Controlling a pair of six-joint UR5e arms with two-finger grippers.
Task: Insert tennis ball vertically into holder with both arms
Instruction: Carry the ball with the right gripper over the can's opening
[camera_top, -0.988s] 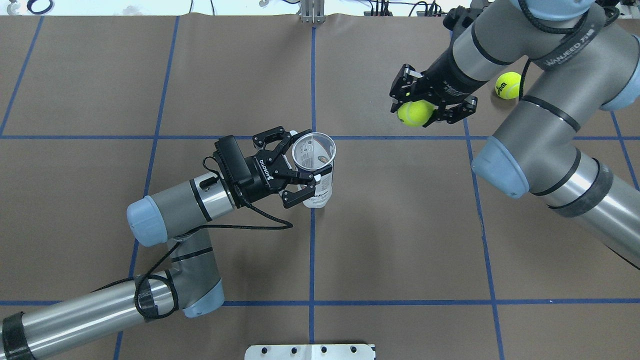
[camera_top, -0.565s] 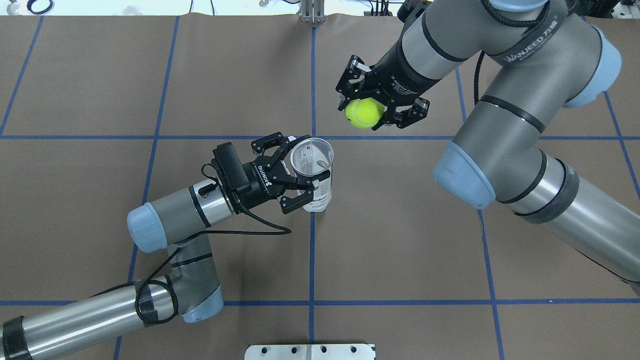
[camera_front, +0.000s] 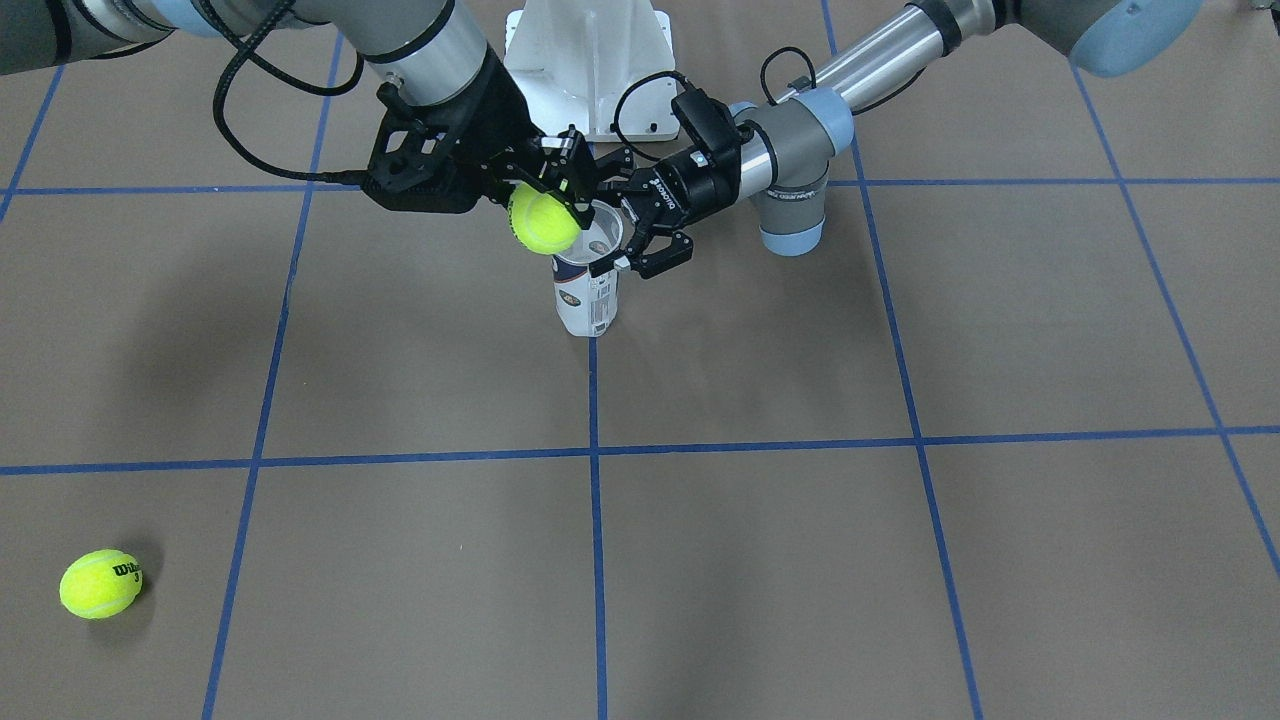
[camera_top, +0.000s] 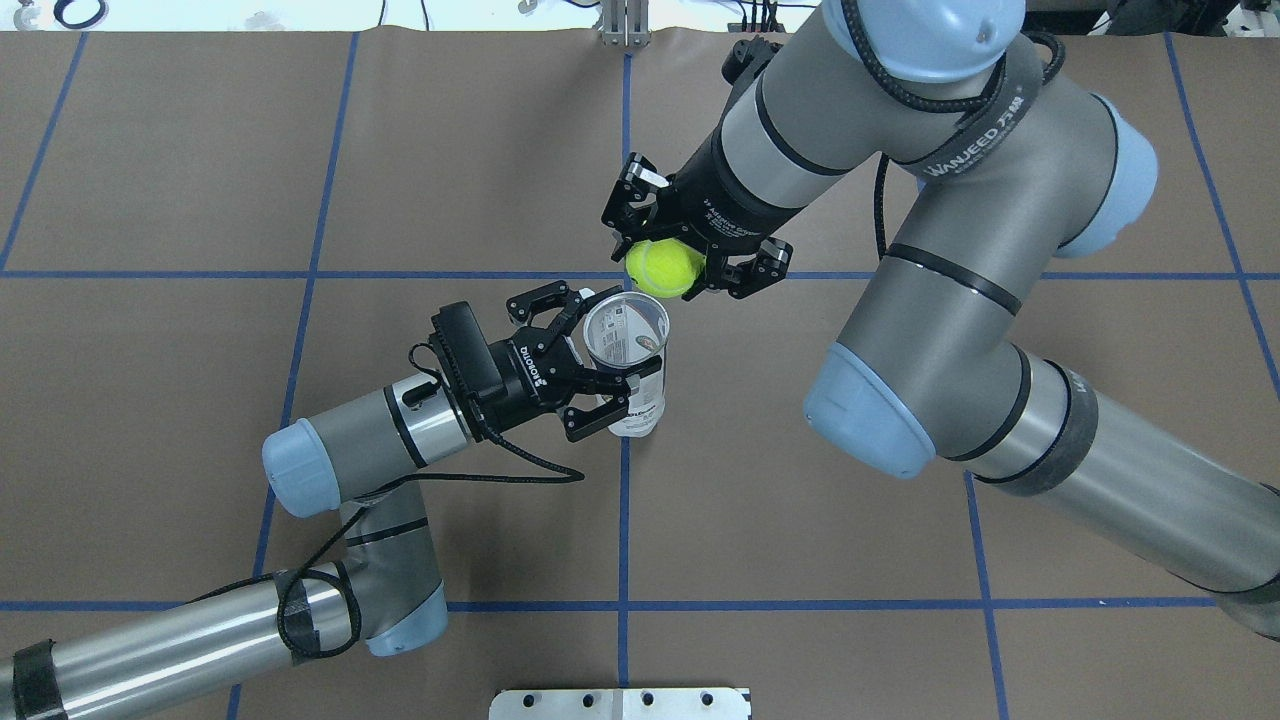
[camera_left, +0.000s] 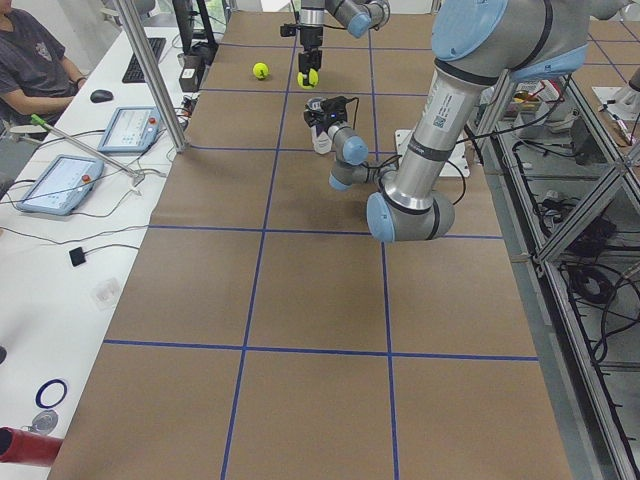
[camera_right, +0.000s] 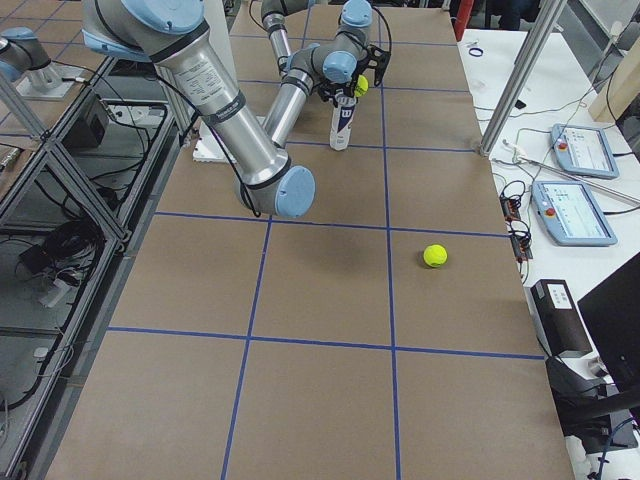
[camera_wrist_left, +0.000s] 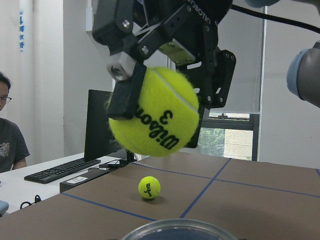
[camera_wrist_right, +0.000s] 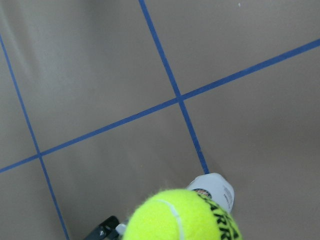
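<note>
The holder (camera_top: 630, 372), a clear can with a navy-and-white label, stands upright at the table's middle, open end up; it also shows in the front view (camera_front: 586, 295). My left gripper (camera_top: 603, 347) is shut around its upper part from the side. My right gripper (camera_top: 668, 262) is shut on a yellow tennis ball (camera_top: 663, 269) and holds it in the air just beyond the can's rim, slightly to the right. In the left wrist view the ball (camera_wrist_left: 155, 115) hangs above the rim (camera_wrist_left: 175, 231). The right wrist view shows the ball (camera_wrist_right: 180, 215) over the can (camera_wrist_right: 215, 189).
A second tennis ball (camera_front: 100, 584) lies on the brown table far to my right; it also shows in the right side view (camera_right: 434, 256) and is hidden in the overhead view. The white pedestal base (camera_top: 620, 703) is at the near edge. Blue tape lines cross the table.
My right arm has swung left and nearer with the ball, from the far right of the table to just beside the can's rim. My left gripper has kept hold of the can, almost still.
</note>
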